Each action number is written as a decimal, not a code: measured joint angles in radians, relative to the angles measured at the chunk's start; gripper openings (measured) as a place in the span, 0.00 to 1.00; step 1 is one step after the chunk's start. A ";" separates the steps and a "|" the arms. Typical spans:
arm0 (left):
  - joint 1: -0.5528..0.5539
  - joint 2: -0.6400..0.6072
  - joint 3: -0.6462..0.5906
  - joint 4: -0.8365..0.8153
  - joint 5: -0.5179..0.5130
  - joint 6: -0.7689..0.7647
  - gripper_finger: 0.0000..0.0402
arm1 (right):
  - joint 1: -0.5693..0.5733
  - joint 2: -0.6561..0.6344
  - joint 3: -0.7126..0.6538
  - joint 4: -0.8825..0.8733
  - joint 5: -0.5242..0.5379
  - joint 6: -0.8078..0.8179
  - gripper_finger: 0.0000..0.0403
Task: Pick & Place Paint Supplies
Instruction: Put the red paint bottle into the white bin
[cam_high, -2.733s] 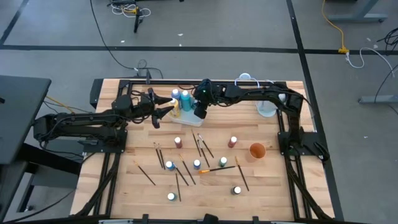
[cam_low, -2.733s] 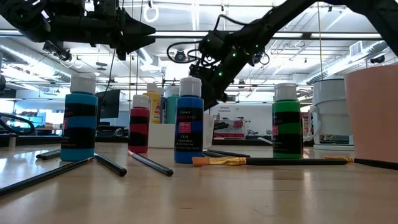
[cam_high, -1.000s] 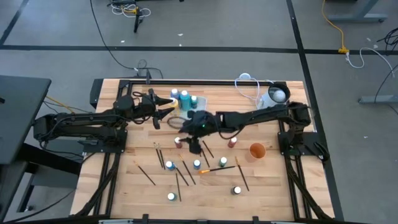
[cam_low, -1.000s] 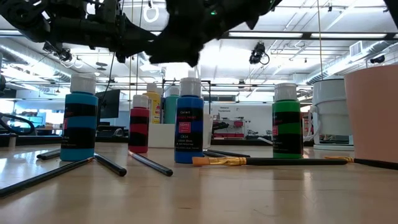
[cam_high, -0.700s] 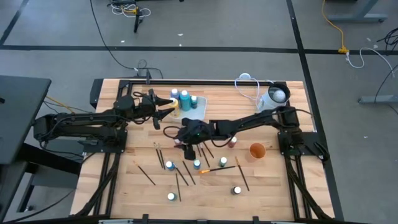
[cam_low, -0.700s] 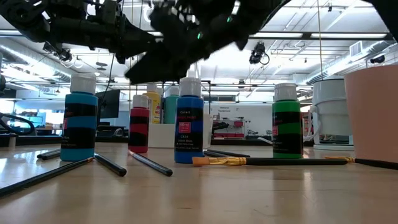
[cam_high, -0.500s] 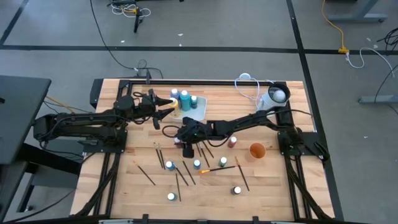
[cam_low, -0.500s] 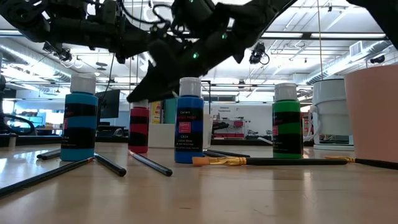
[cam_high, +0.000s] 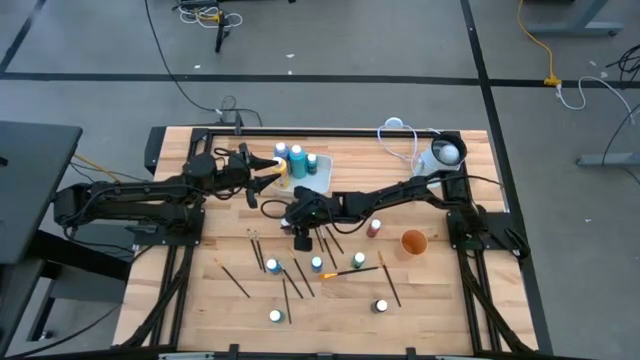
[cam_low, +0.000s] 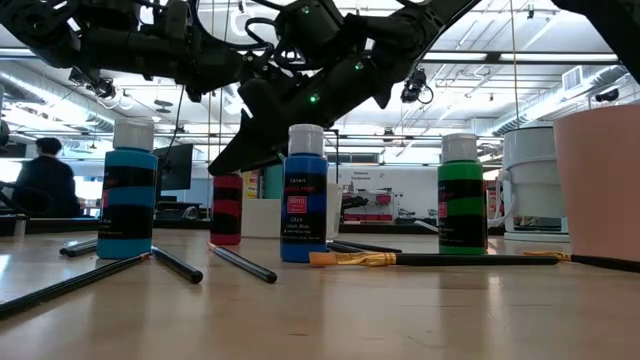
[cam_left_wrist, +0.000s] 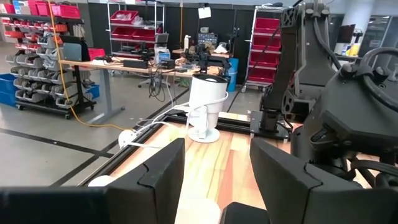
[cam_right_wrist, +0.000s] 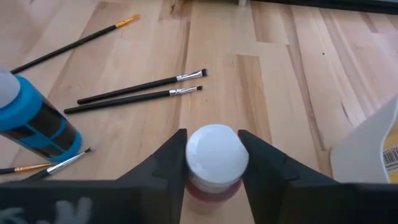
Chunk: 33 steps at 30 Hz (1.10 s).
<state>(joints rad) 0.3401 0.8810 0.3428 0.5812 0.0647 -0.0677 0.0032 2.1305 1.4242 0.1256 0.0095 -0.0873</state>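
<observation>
**Jaws astride the red-brown bottle**

High view: the right gripper (cam_high: 303, 232) reaches to mid-tabletop; the left gripper (cam_high: 262, 174) waits, jaws apart and empty, beside the shallow white tray (cam_high: 318, 183) holding four bottles.

Low view: right jaws descend over the upright red-brown, white-capped plastic paint bottle (cam_low: 227, 208).

Right wrist view: the bottle's cap sits squarely between the jaws, which flank it on both sides; contact unclear.

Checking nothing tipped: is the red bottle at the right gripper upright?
Upright: the red bottle stands cap-up on the table, between the right gripper's fingers.
</observation>
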 joint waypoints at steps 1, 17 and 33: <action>0.000 0.000 0.000 0.000 0.000 0.000 0.48 | 0.000 -0.001 0.000 -0.001 0.000 0.000 0.29; 0.000 0.000 0.000 -0.010 0.003 -0.005 0.48 | -0.019 -0.374 0.000 -0.247 0.189 0.049 0.28; -0.001 0.000 0.000 -0.012 0.005 -0.034 0.48 | -0.241 -0.418 -0.226 -0.127 0.308 0.158 0.29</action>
<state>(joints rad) 0.3393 0.8808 0.3428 0.5694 0.0699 -0.1015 -0.2382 1.7127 1.1985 -0.0010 0.3170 0.0704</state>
